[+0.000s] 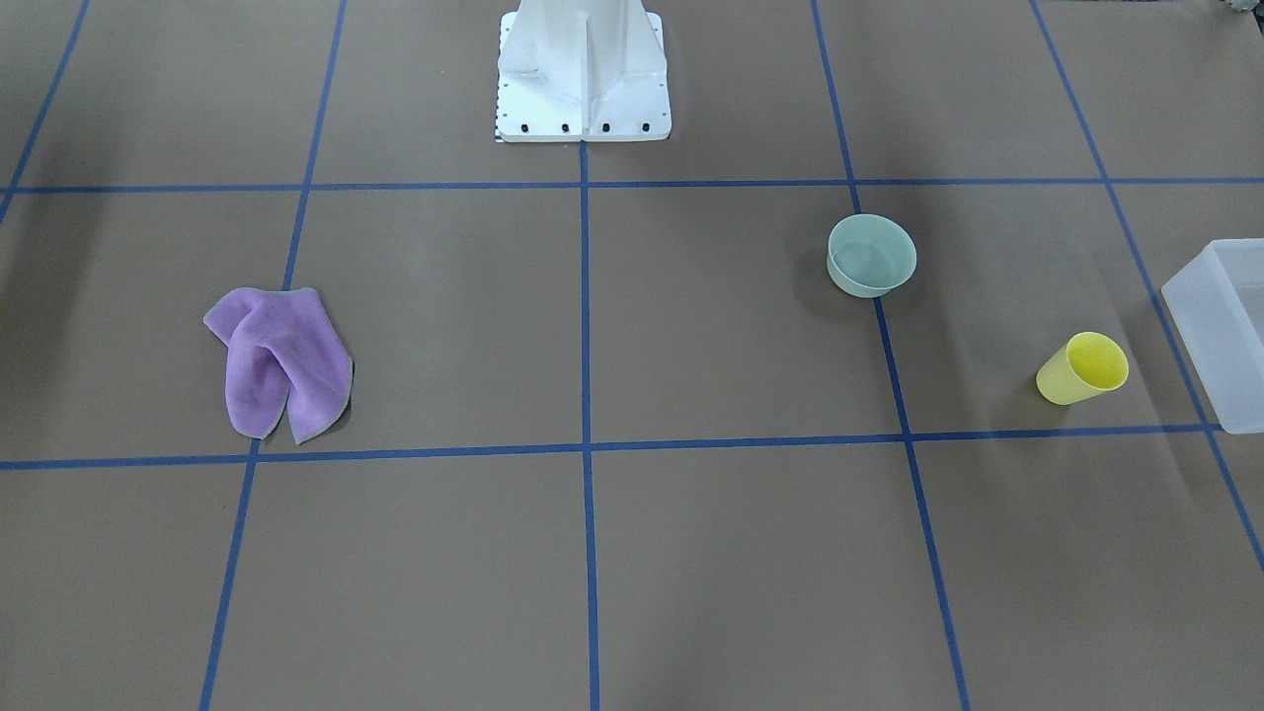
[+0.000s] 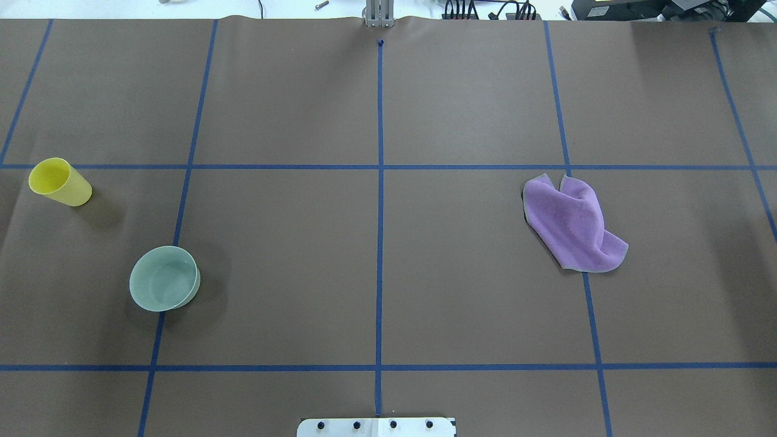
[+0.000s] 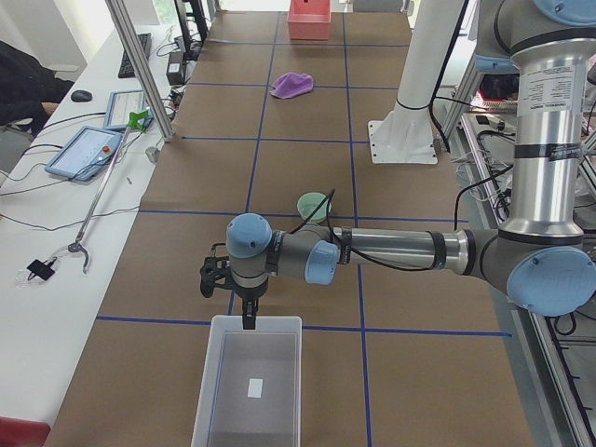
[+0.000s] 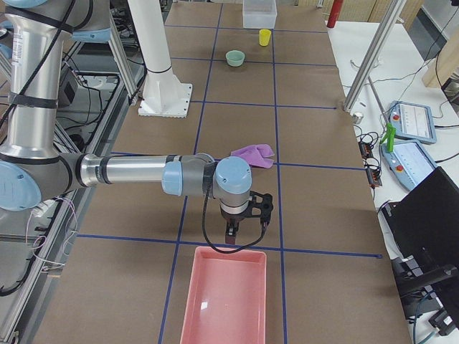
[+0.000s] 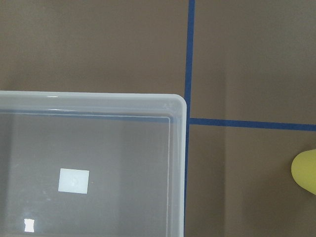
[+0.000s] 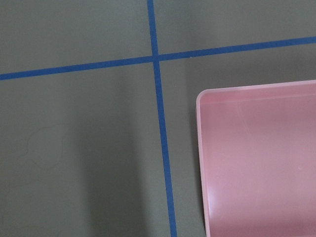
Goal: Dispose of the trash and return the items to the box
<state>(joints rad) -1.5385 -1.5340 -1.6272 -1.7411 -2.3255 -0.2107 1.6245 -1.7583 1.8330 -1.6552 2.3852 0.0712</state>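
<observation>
The yellow cup [image 1: 1081, 368] [image 2: 59, 181] stands upright on the brown table, just beside the translucent white box [image 1: 1210, 336] [image 3: 207, 391]. In the left wrist view the box's corner [image 5: 98, 95] fills the lower left, and the cup's edge [image 5: 307, 170] shows at the right. My left gripper [image 3: 248, 324] hangs over the box's near rim; I cannot tell whether it is open or shut. Over the pink bin's [image 4: 226, 294] rim hovers my right gripper [image 4: 231, 235], state likewise unclear. Which thing counts as trash I cannot tell.
A pale green bowl [image 1: 871, 255] [image 2: 164, 278] sits upright near the cup. A crumpled purple cloth [image 1: 279, 362] [image 2: 573, 224] lies on the robot's right half. The pink bin's corner [image 6: 256, 89] shows in the right wrist view. The white robot base [image 1: 583, 69] stands at mid-table.
</observation>
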